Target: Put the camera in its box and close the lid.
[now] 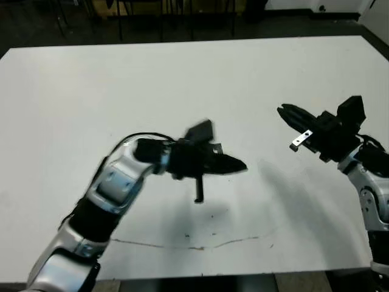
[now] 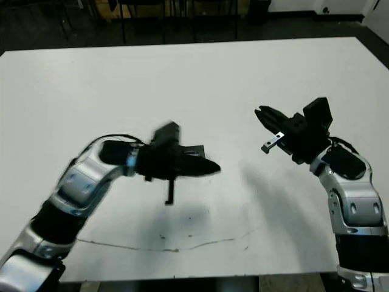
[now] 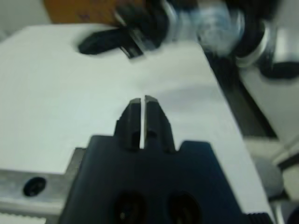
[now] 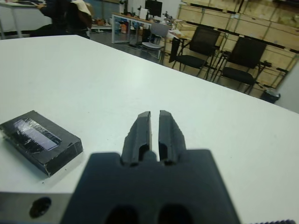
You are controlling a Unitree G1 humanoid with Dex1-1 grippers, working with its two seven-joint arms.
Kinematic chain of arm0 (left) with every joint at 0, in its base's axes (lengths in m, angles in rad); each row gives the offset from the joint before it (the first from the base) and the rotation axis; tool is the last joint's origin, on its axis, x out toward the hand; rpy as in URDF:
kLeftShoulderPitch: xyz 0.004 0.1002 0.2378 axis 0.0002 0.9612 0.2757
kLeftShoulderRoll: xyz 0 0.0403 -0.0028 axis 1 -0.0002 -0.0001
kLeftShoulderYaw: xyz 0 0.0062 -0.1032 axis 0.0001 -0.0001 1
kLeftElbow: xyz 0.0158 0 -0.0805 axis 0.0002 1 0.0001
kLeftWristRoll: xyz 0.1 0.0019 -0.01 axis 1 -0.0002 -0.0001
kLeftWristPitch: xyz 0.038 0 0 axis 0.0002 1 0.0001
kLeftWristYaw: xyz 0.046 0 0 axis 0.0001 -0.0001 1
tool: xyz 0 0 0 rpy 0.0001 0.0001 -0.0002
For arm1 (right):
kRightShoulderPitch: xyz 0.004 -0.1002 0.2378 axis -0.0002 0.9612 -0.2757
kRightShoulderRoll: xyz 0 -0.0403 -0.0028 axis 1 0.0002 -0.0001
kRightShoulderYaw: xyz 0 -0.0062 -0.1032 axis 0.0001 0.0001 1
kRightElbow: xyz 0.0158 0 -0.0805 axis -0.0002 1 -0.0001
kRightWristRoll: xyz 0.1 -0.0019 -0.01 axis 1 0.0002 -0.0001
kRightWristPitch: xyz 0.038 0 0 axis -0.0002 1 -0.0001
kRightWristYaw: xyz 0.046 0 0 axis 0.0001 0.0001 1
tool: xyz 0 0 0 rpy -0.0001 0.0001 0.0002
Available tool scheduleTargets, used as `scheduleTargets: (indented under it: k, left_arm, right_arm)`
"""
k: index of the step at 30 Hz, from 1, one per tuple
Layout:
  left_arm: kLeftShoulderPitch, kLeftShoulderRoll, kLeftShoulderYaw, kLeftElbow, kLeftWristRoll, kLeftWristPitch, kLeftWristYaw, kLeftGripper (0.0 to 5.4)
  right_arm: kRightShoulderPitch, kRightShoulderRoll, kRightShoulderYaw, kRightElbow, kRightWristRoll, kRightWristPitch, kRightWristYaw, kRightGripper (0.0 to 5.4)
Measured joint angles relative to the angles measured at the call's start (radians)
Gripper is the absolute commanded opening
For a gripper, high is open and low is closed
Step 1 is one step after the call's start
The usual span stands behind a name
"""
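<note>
Both tools, left (image 3: 143, 116) and right (image 4: 154, 130), hover fingers nearly together, empty, touching nothing above the table (image 1: 182, 85).

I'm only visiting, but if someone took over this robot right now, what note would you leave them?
Left gripper: shut, empty, above the middle of the white table.
Right gripper: shut, empty, raised over the table's right side.
Small shallow black box: on the table, mostly hidden under the left gripper in the head views.
Flat black lid with the glossy top: sitting on the box, which looks closed.
Small slim black camera: not visible, so probably inside the box, though that is unconfirmed.
Left to do: probably nothing. Check that the lid is fully seated and move the arms away.
</note>
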Motion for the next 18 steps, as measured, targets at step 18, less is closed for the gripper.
scheduleTargets:
  k: [18]
  left_arm:
    - [0.439, -0.122, 0.279, -0.170, 0.058, -0.301, 0.658, 0.02]
  right_arm:
    - [0.183, 0.133, 0.056, -0.172, -0.028, 0.053, -0.193, 0.00]
